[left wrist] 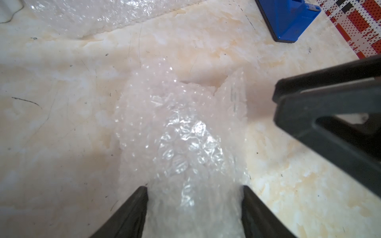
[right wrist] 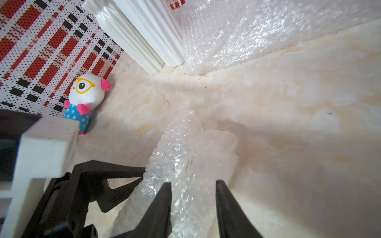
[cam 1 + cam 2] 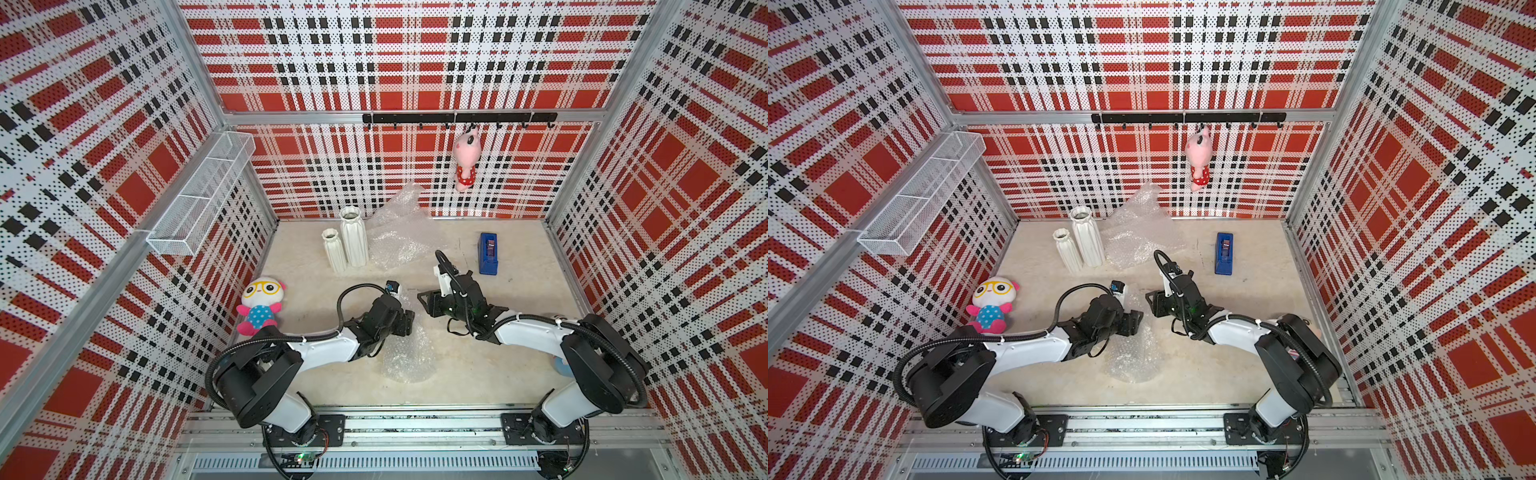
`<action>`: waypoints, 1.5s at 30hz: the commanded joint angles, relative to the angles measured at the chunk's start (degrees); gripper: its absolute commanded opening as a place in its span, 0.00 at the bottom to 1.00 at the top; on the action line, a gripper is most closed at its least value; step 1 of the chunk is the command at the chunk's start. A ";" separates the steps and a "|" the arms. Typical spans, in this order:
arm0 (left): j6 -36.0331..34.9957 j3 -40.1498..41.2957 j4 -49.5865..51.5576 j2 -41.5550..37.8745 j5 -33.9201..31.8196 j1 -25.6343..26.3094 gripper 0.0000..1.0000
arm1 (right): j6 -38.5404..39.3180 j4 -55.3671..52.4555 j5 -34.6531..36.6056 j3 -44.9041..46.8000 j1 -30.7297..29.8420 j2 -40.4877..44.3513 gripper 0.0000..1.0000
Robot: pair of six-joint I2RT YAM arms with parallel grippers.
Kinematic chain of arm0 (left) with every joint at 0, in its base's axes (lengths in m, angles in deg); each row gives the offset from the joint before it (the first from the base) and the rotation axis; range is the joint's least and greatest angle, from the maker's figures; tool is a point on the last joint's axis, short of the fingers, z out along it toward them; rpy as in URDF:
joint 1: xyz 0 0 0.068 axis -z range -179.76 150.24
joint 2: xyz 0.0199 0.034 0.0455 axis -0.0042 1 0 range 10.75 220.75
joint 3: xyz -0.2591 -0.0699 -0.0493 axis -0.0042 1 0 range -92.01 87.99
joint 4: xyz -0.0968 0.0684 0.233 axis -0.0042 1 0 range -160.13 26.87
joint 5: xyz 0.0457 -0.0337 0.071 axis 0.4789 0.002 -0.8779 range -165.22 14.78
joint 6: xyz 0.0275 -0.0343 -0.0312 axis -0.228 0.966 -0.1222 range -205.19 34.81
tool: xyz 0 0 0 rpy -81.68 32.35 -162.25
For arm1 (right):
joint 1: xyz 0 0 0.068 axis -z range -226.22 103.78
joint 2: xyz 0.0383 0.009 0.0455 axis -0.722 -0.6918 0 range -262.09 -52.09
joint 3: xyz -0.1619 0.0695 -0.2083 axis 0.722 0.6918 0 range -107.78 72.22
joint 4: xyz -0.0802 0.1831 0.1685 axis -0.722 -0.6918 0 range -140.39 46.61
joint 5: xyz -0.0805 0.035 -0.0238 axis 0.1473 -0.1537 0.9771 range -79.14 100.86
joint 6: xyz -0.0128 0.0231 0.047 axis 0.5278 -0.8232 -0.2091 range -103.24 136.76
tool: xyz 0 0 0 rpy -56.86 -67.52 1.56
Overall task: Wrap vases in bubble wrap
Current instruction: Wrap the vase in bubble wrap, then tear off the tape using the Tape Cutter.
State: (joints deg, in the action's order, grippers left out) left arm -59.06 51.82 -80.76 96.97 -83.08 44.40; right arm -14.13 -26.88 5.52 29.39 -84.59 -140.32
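Jaws of the left gripper (image 1: 194, 189) squeeze a rolled bundle (image 1: 181, 131) of bubble wrap lying on the table (image 3: 478, 365) between the arms. The right gripper (image 2: 193, 185) has its jaws spread over the bundle's far end, seemingly not gripping.

With one hold and no tape visible, I judge the roll could spring open, or its contents slide out.

All four views show the jaws. Both top views add the bundle's near end and, at the back, two bare white vases (image 3: 354, 241) whole, just beside loose wrap (image 3: 399, 237).
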 commanded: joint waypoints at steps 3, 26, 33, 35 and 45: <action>-0.03 -0.84 4.31 1.41 0.15 -0.25 0.71 | 5.75 -6.58 4.65 0.54 4.47 6.13 0.39; 0.37 -1.09 4.31 2.00 0.80 -0.13 0.70 | 6.39 -12.43 -21.89 -17.20 42.89 -9.29 0.37; 0.50 -1.13 4.25 1.84 1.00 -0.04 0.70 | 2.36 -8.60 -29.90 -23.20 45.54 -19.81 0.32; 0.65 -1.10 4.31 1.92 0.86 0.05 0.70 | 1.96 -9.04 -30.62 -24.60 45.83 -21.50 0.32; 0.68 -1.37 4.66 2.11 0.55 0.22 0.70 | 2.30 -10.27 -31.06 -28.23 46.81 -26.90 0.32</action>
State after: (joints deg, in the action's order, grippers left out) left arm -58.49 50.95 -79.84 97.47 -83.08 44.31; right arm -11.95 -37.48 -24.10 2.35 -38.41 -165.43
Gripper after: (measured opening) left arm 0.700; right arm 0.322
